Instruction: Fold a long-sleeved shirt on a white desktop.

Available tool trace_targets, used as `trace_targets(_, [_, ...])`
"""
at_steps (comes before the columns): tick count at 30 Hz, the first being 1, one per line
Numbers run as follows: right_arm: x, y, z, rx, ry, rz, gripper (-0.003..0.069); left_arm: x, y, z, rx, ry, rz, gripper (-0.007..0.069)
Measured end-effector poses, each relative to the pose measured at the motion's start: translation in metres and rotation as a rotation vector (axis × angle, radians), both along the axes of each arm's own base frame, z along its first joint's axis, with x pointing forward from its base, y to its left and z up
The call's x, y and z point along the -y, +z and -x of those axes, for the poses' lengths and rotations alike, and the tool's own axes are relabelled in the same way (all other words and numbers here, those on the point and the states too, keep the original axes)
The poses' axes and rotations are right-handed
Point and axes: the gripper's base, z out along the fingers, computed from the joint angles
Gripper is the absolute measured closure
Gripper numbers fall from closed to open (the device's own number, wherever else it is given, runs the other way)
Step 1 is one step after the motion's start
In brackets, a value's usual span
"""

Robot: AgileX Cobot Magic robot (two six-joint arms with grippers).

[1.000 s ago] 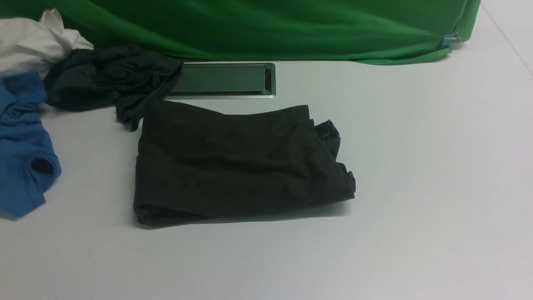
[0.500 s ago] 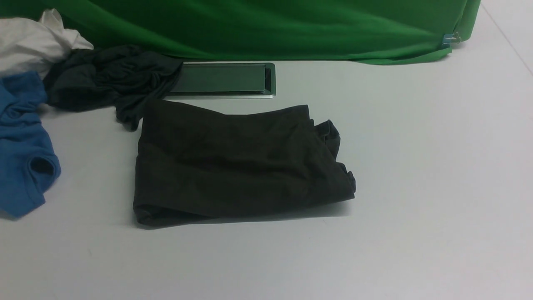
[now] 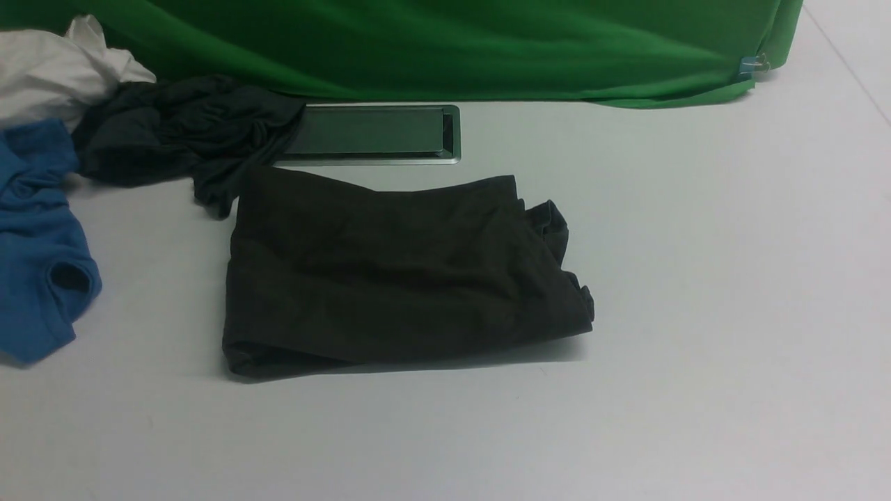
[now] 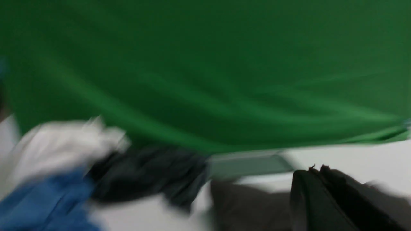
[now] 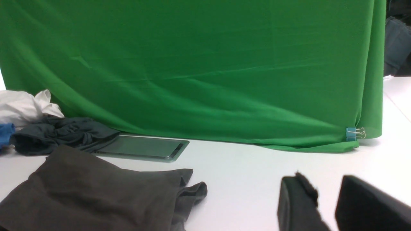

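The long-sleeved shirt [image 3: 390,271] lies folded into a dark brownish-black rectangle in the middle of the white desktop [image 3: 696,278], with a bunched edge at its right side. Neither arm shows in the front view. The left wrist view is blurred by motion. In it my left gripper [image 4: 316,168] is shut with nothing held, in front of the shirt [image 4: 244,205]. In the right wrist view my right gripper [image 5: 322,183] is open over bare desktop, empty, well to the right of the shirt [image 5: 96,192].
A grey metal hatch [image 3: 369,132] sits just behind the shirt. A charcoal garment [image 3: 174,132], a blue garment [image 3: 35,250] and a white cloth [image 3: 56,69] are piled at the far left. The green backdrop [image 3: 452,49] closes the far edge, held by a blue clip [image 3: 748,66].
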Motion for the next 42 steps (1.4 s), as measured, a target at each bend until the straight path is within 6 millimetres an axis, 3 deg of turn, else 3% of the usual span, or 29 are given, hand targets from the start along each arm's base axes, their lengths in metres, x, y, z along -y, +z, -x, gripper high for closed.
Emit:
trace_targets(2, [0.0, 0.0, 0.0, 0.0, 0.0, 0.0, 0.0471, -0.001, -0.016, -0.003, -0.032, 0.026, -0.009, 0.0608])
trace_targets(4, [0.0, 0.0, 0.0, 0.0, 0.0, 0.0, 0.0466, -0.002, -0.051, -0.01, -0.128, 0.036, -0.051, 0.0608])
trace_targets(7, [0.0, 0.0, 0.0, -0.002, 0.0, 0.0, 0.0457, -0.002, -0.076, -0.011, -0.218, 0.032, -0.05, 0.0608])
trace_targets(42, [0.001, 0.0, 0.0, 0.0, -0.025, 0.012, 0.042, -0.003, -0.075, -0.012, -0.197, 0.049, -0.061, 0.0606])
